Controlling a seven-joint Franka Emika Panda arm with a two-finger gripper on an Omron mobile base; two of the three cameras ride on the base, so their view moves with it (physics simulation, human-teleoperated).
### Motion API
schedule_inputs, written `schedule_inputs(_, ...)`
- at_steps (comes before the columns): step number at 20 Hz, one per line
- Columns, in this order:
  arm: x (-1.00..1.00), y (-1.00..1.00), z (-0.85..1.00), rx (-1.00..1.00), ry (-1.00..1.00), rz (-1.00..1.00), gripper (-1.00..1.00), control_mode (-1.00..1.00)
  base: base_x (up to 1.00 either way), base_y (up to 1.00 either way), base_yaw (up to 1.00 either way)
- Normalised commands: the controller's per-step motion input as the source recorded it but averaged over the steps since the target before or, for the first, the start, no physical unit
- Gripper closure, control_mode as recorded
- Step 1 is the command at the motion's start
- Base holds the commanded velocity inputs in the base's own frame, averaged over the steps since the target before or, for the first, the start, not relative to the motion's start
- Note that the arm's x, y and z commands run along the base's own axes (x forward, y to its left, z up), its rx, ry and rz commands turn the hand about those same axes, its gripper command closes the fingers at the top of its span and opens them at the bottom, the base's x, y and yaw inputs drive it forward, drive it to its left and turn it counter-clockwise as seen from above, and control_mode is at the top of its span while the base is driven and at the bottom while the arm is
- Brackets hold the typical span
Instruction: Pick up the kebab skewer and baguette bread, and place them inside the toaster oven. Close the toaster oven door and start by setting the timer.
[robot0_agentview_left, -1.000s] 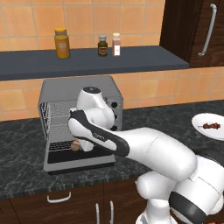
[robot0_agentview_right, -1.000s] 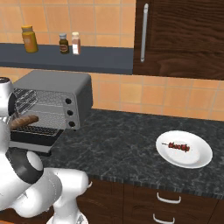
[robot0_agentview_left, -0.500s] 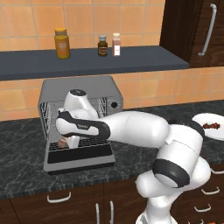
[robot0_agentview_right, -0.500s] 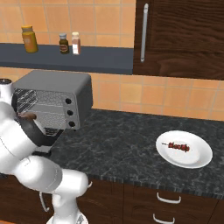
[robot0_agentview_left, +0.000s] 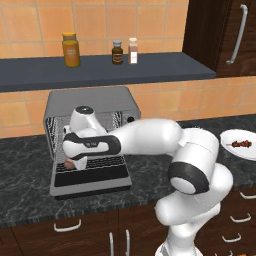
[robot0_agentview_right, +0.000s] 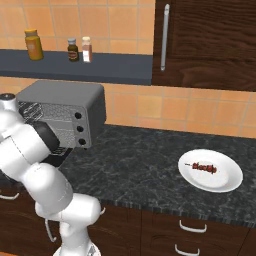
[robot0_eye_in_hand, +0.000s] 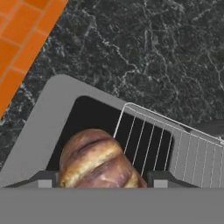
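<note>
While the arm reaches left across the counter, the gripper points down at the open toaster oven, w/ fingers clasped on the baguette bread over the dropped toaster oven door. Hand view has the loaf between both tips, above door glass & wire rack. Right base view adds the oven's knobs & kebab skewer on its white plate, well apart.
</note>
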Motion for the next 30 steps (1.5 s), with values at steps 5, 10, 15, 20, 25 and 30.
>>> schedule_inputs(5, 0.30, 0.11, -0.18, 0.00, -0.03, 0.00, 1.00, -1.00, 0.00, 0.00, 0.00)
schedule_inputs(10, 0.22, 0.11, -0.21, 0.01, 0.00, 0.00, 1.00, -1.00, 0.00, 0.00, 0.00)
schedule_inputs(15, 0.13, 0.15, -0.18, 0.01, 0.00, 0.00, 1.00, -1.00, 0.00, 0.00, 0.00)
schedule_inputs(20, 0.18, 0.11, -0.13, 0.01, 0.00, 0.00, 1.00, -1.00, 0.00, 0.00, 0.00)
schedule_inputs(25, 0.15, 0.02, -0.12, 0.00, 0.00, 0.00, 1.00, -1.00, 0.00, 0.00, 0.00)
schedule_inputs(30, -0.13, 0.08, -0.08, 0.01, 0.00, 0.00, -1.00, -1.00, 0.00, 0.00, 0.00)
